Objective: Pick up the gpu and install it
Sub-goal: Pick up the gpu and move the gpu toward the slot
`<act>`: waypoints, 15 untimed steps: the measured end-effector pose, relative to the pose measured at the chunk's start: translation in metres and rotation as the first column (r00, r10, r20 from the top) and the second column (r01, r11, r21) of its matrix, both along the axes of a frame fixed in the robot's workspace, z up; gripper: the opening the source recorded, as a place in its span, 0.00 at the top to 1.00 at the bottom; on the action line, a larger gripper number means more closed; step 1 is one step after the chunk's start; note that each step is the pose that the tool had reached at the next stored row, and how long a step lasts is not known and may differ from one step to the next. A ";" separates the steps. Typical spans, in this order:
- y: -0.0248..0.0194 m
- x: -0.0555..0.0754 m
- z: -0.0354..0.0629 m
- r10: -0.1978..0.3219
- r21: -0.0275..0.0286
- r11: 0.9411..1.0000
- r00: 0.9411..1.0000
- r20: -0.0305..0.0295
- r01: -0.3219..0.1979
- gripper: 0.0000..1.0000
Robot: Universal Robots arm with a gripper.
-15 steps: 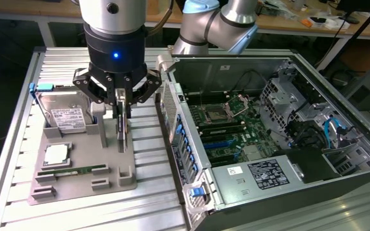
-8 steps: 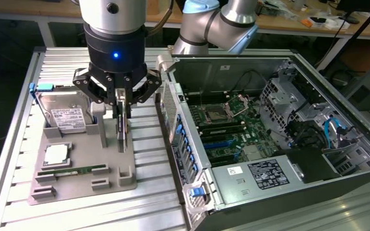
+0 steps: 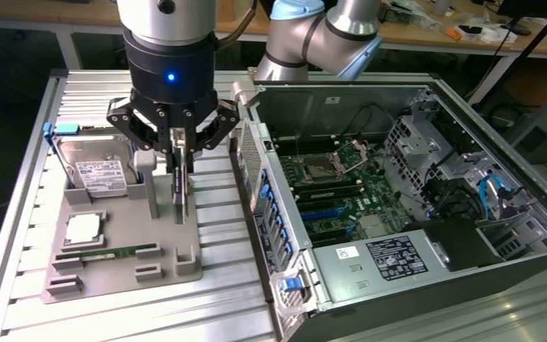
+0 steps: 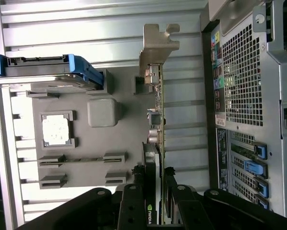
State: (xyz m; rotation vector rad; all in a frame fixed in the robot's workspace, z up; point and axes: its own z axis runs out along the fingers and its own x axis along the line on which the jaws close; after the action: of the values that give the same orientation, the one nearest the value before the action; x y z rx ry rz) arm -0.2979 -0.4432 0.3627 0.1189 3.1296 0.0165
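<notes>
The gpu (image 3: pixel 180 191) hangs from the claw above the gray tray (image 3: pixel 122 276). The tray is on the exterior view's left of the open computer case (image 3: pixel 350 100). The claw (image 3: pixel 174 160) squeezes the gpu from above, one finger on each side. I think a slow, straight lift is best, so the card does not tip or bump the tray.

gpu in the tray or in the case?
In neither. The gpu hangs on edge above the gray tray beside the case, gripper closed on its top edge.
</notes>
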 end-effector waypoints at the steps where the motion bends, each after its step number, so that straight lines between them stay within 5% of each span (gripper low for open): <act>1: 0.0000 0.000 0.0014 0.000 0.000 1.000 1.000 0.000 0.000 0.73; 15: 0.0001 0.000 0.0192 0.000 0.000 1.000 1.000 0.000 0.000 0.73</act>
State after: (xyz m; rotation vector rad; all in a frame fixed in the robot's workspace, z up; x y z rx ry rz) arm -0.2979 -0.4430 0.3819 0.1189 3.1297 0.0164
